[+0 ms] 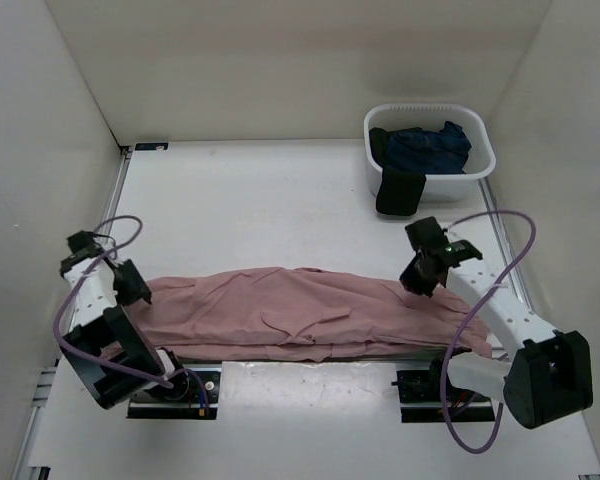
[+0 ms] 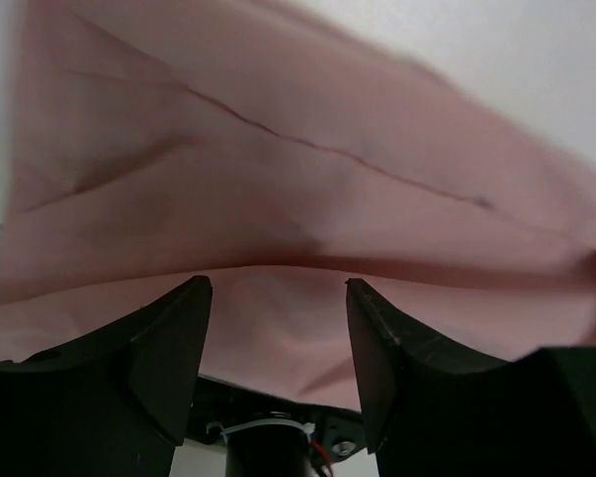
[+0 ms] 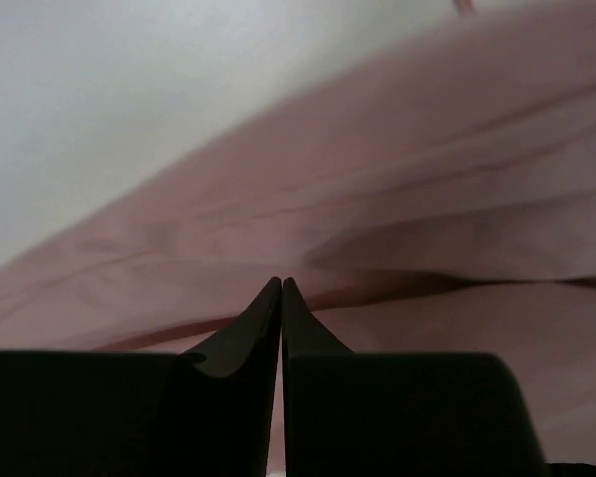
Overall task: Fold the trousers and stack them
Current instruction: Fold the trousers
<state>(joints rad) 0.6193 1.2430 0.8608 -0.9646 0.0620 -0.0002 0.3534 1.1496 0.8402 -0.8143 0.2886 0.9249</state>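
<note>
The dusty-pink trousers (image 1: 300,310) lie in a long folded band across the near part of the table, from left to right. At their left end my left gripper (image 1: 138,290) hovers with its jaws apart. In the left wrist view the left gripper (image 2: 278,283) is open, and the pink trousers (image 2: 308,179) fill the view beyond its gap. My right gripper (image 1: 418,280) sits over the right end of the band. In the right wrist view the right gripper (image 3: 281,283) is shut tip to tip just above the trousers (image 3: 427,199), with no cloth visible between the tips.
A white basket (image 1: 430,108) stands at the back right with a dark navy garment (image 1: 425,148) inside and a black garment (image 1: 400,190) draped over its front wall. White walls close in the table on three sides. The arm bases are at the near edge.
</note>
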